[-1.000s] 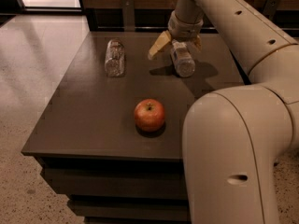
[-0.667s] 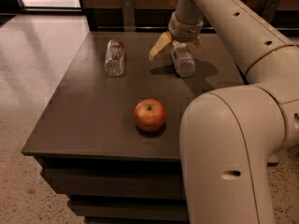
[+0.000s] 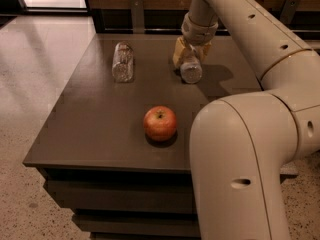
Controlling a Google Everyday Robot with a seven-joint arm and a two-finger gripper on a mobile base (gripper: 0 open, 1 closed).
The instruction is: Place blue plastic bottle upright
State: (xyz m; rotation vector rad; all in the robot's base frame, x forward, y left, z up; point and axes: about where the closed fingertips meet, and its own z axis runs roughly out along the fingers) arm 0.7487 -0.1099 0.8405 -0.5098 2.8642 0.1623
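Note:
The blue plastic bottle [image 3: 191, 72] lies on its side at the back right of the dark table [image 3: 100, 129], its end facing the camera. My gripper [image 3: 192, 59] reaches down from the arm above it, and its yellow fingers [image 3: 179, 52] sit close on either side of the bottle, closing on it. The bottle still rests on the tabletop. Its cap and label are hidden by the gripper.
A crinkled clear bottle without a label [image 3: 122, 62] lies on its side at the back left. A red apple [image 3: 160, 123] sits near the front middle. My arm's large elbow [image 3: 240, 174] fills the right foreground. A wall runs behind the table.
The left yellow finger, splayed out to the left before, has swung in against the bottle. The bottle's near end has swung a little to the left; the apple and the other bottle have stayed in place.

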